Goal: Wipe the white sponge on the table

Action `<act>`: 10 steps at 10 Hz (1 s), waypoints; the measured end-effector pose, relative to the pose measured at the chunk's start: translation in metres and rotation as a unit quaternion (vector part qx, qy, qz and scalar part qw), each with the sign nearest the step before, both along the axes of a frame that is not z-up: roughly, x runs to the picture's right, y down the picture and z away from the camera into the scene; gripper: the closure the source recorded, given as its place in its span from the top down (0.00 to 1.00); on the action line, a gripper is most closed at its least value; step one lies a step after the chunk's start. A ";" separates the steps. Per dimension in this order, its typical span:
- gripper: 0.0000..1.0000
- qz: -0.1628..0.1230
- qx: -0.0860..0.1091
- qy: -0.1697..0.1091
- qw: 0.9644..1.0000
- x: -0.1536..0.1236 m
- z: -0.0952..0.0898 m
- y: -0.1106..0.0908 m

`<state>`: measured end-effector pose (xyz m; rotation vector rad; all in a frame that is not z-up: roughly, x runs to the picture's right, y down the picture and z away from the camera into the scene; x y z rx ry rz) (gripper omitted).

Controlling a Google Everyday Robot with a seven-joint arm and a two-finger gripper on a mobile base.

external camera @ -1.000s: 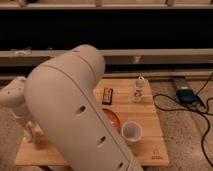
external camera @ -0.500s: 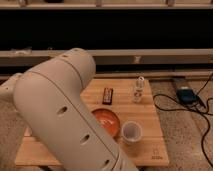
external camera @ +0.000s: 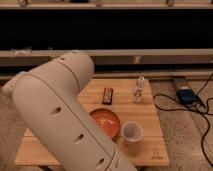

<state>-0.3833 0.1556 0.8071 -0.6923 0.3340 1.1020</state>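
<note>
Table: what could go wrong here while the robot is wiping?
The arm hides the left of the table, so the hand and the white sponge are out of sight; contact cannot be checked. The arm overlaps the orange bowl beside the cup; a sweep might push them. The upright bottle could tip.

The robot's thick white arm point(external camera: 65, 115) fills the left and middle of the view. It slants from the bottom centre up to the left, then bends into a rounded joint near the top. Small round holes dot its shell. The gripper is hidden somewhere behind this bulk, fingers closed.
</note>
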 end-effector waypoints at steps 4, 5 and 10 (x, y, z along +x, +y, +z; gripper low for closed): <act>0.00 0.018 0.011 0.043 0.999 0.012 0.013 -0.010; 0.00 0.022 0.014 0.052 0.998 0.017 0.017 -0.014; 0.00 0.038 0.013 0.081 0.996 0.046 0.032 -0.021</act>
